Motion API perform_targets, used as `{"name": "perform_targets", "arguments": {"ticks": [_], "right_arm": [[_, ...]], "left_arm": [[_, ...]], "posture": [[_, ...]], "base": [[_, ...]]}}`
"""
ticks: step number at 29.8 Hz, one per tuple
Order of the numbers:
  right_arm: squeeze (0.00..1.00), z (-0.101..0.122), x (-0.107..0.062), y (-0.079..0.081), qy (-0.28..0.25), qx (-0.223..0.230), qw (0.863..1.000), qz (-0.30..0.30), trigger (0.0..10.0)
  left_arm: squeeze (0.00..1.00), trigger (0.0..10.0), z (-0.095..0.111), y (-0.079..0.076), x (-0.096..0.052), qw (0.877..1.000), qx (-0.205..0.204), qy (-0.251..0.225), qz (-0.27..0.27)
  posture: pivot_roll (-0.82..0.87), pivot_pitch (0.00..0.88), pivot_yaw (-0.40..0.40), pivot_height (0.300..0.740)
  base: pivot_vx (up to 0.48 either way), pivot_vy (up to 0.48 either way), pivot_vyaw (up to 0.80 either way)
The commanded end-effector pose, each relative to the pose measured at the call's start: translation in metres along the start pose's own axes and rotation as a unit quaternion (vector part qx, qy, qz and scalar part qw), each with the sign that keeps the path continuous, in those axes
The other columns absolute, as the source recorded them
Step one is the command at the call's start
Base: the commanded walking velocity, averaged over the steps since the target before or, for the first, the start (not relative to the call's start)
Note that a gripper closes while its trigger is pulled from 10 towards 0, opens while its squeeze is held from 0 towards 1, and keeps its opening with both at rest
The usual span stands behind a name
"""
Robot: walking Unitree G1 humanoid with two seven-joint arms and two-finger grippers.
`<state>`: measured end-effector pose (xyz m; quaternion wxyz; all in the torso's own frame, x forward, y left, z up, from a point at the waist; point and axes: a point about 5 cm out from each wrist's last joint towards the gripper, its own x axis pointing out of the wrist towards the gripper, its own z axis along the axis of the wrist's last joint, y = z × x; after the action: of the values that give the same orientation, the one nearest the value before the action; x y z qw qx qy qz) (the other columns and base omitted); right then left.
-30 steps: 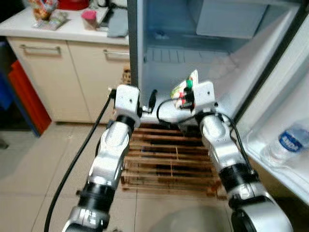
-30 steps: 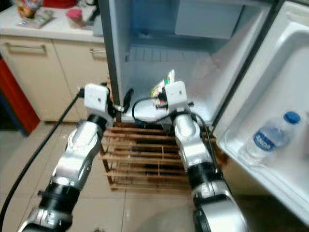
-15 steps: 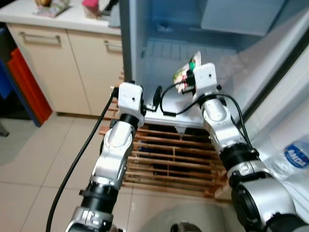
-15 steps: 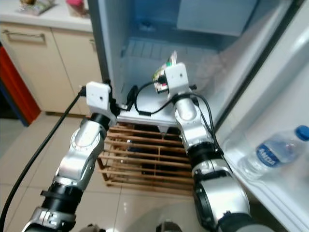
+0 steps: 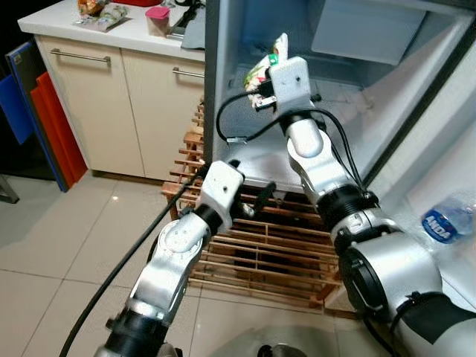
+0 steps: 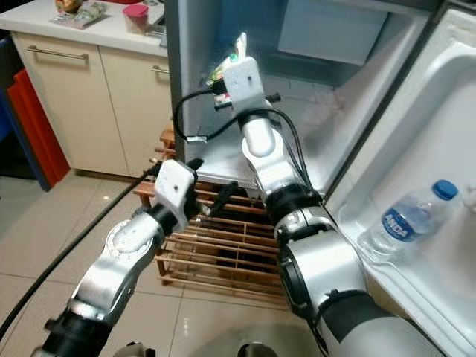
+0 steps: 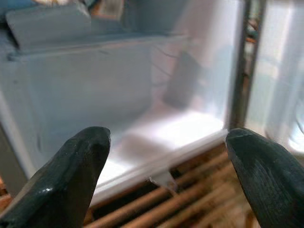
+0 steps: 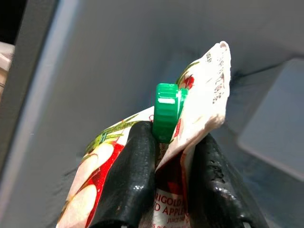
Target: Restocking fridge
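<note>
We are lifting the right gripper (image 5: 262,74) higher and deeper into the open fridge (image 5: 357,111) than it was a second ago, when it hung low at the front lip of the cabinet; now it is up at about 12 o'clock of our head view, level with the upper part of the compartment, while the left gripper (image 5: 253,205) has dropped back to about the centre of it, down by the wooden rack (image 5: 268,253) on the floor under the fridge. Part of that shift is our own head moving, since the whole picture has slid, but the right arm is plainly stretched further in. We judge that we are carrying the juice pouch (image 8: 156,156) toward a shelf and that the placing itself is not yet done. The right jaws are closed on the pouch, pinching it just below its green cap (image 8: 167,111), so the pouch is in the air inside the fridge, touching nothing else that we can make out. The left jaws are standing wide and empty, facing the bare fridge floor. On the pouch we are reading "RIGOLD" and "APPLE", cut off by the fingers (image 8: 135,180), with small print along its top edge too fine to read. A water bottle (image 6: 405,219) in the door shelf at 3 o'clock carries a blue label with white letters we cannot read surely.
</note>
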<state>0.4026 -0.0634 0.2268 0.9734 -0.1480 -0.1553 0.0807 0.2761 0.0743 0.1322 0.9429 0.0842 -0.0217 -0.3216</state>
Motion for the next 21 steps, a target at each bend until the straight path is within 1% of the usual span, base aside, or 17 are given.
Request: {"name": "perform_targets", "arguments": {"ticks": [1, 2, 3, 4, 9, 11, 12, 13, 14, 16, 17, 18, 19, 21], "right_arm": [[0.00, 0.000, 0.003, -0.004, 0.011, -0.011, 1.000, -0.013, 0.0], [0.00, 0.002, 0.004, -0.003, 0.011, -0.010, 1.000, -0.013, 0.0], [0.00, 0.002, 0.004, -0.003, 0.011, -0.010, 1.000, -0.013, 0.0], [0.00, 0.004, 0.006, -0.001, 0.011, -0.009, 1.000, -0.015, 0.0], [0.00, 0.010, 0.010, 0.000, 0.014, -0.005, 1.000, -0.026, 0.0], [0.00, 0.013, 0.012, -0.001, 0.015, 0.003, 0.999, -0.038, 0.0], [0.00, 0.014, 0.013, -0.001, 0.018, 0.008, 0.999, -0.043, 0.0], [0.00, 0.014, 0.013, -0.001, 0.020, 0.012, 0.999, -0.046, 0.0], [0.00, 0.014, 0.013, -0.001, 0.020, 0.012, 0.999, -0.046, 0.0], [0.00, 0.015, 0.014, -0.001, 0.020, 0.018, 0.998, -0.048, 0.0], [0.00, 0.015, 0.013, -0.001, 0.019, 0.029, 0.998, -0.052, 0.0], [0.00, 0.015, 0.013, -0.001, 0.019, 0.029, 0.998, -0.052, 0.0], [0.00, 0.014, 0.013, -0.001, 0.018, 0.037, 0.998, -0.055, 0.0], [0.00, 0.012, 0.011, 0.005, 0.020, 0.037, 0.998, -0.044, 0.0]], "left_arm": [[0.00, 10.0, 0.001, -0.006, -0.006, 1.000, 0.009, 0.005, -0.014], [0.00, 10.0, -0.001, -0.010, -0.010, 1.000, 0.011, 0.010, -0.019], [0.00, 10.0, -0.001, -0.010, -0.010, 1.000, 0.011, 0.010, -0.019], [0.00, 10.0, -0.002, -0.014, -0.016, 1.000, 0.008, 0.018, -0.024], [0.00, 10.0, -0.003, -0.018, -0.028, 1.000, 0.002, 0.025, -0.018], [0.00, 10.0, -0.004, -0.017, -0.037, 1.000, -0.002, 0.030, -0.006], [0.00, 10.0, -0.004, -0.018, -0.045, 0.999, -0.004, 0.035, -0.001], [0.00, 10.0, -0.005, -0.018, -0.049, 0.999, -0.005, 0.039, 0.002], [0.00, 10.0, -0.005, -0.018, -0.049, 0.999, -0.005, 0.039, 0.002], [0.00, 10.0, -0.006, -0.020, -0.057, 0.999, -0.006, 0.046, 0.003], [0.00, 10.0, -0.007, -0.021, -0.061, 0.999, -0.010, 0.051, 0.007], [0.00, 10.0, -0.007, -0.021, -0.061, 0.999, -0.010, 0.051, 0.007], [0.00, 10.0, -0.008, -0.021, -0.064, 0.998, -0.012, 0.056, 0.011], [0.00, 10.0, -0.008, -0.018, -0.069, 0.998, -0.024, 0.058, 0.032]], "posture": [[0.12, 0.000, -0.128, 0.740], [0.13, 0.000, -0.132, 0.740], [0.13, 0.000, -0.132, 0.740], [0.14, 0.002, -0.131, 0.740], [0.17, 0.048, -0.122, 0.740], [0.18, 0.066, -0.119, 0.740], [0.20, 0.085, -0.117, 0.740], [0.20, 0.085, -0.117, 0.740], [0.20, 0.085, -0.117, 0.740], [0.21, 0.098, -0.116, 0.740], [0.22, 0.103, -0.115, 0.740], [0.22, 0.103, -0.115, 0.740], [0.22, 0.103, -0.115, 0.740], [0.21, 0.101, -0.116, 0.740]], "base": [[0.000, 0.000, 0.00], [0.000, 0.000, 0.00], [0.000, 0.000, 0.00], [0.000, 0.000, 0.00], [0.000, 0.000, 0.00], [0.000, 0.000, 0.00], [0.000, 0.000, 0.00], [0.000, 0.000, 0.00], [0.000, 0.000, 0.00], [0.000, 0.000, 0.00], [0.000, 0.000, 0.00], [0.000, 0.000, 0.00], [0.000, 0.000, 0.00], [0.000, 0.000, 0.00]]}}
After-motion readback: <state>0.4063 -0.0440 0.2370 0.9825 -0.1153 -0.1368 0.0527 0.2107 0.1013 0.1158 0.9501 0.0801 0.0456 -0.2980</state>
